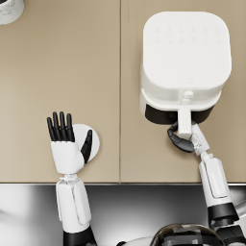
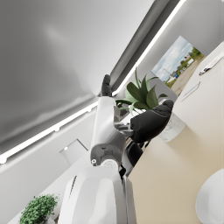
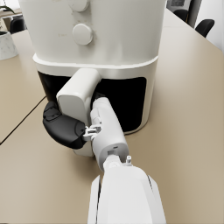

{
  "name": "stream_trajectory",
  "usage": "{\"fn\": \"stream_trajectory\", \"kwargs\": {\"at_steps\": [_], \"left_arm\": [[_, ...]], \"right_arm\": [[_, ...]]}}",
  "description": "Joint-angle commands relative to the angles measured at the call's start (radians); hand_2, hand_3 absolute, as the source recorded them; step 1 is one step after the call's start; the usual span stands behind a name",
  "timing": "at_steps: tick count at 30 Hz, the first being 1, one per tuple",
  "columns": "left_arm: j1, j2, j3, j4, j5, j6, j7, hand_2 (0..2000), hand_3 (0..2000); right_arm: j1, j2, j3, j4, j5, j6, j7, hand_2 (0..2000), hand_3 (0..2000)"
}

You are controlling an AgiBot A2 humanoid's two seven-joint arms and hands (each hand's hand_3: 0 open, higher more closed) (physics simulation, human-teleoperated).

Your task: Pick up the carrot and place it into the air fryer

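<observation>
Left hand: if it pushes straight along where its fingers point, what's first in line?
Likely nothing nearby: the left hand points up the bare table, over the white plate. The pot sits off to the side; height unclear.

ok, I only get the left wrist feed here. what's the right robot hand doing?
Observer: The right robot hand is wrapped around the handle at the front of the air fryer.
Operator: drawer out yet?
Observer: In the right wrist view, a dark opening shows on both sides of the handle. I cannot tell how far the drawer is pulled out.
Operator: and the carrot?
Observer: There is no carrot in any view. From the head camera, the left robot hand is spread open above a small round white plate, and it holds nothing.
</observation>
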Motion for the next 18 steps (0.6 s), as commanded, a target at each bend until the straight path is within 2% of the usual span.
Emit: {"fn": "stream_trajectory", "kwargs": {"at_steps": [1,4,5,6,9,18], "left_arm": [[0.013,-0.004,0.006,-0.005,0.0,0.0,0.0,0,0],[0.019,-0.006,0.009,-0.001,0.0,0.0,0.0,0,0],[0.01,-0.005,0.002,-0.008,0.0,0.0,0.0,0,0],[0.002,-0.003,0.005,-0.001,0.0,0.0,0.0,0,0],[0.0,-0.003,0.004,-0.003,0.0,0.0,0.0,0,0],[-0.002,-0.003,0.003,-0.004,0.0,0.0,0.0,0,0]], "right_arm": [[0.186,-0.053,-0.008,-0.036,0.001,0.004,-0.001,2000,2000],[0.192,-0.055,-0.012,-0.039,0.001,-0.012,0.0,2000,2000],[0.168,-0.049,-0.007,0.005,0.001,-0.006,-0.001,2000,2000],[0.039,-0.014,-0.007,-0.054,0.001,-0.016,-0.003,2000,2000],[0.026,-0.018,-0.007,-0.039,0.0,-0.047,0.003,2000,2000],[0.02,-0.019,-0.007,-0.032,-0.002,-0.063,0.005,2000,2000]]}}
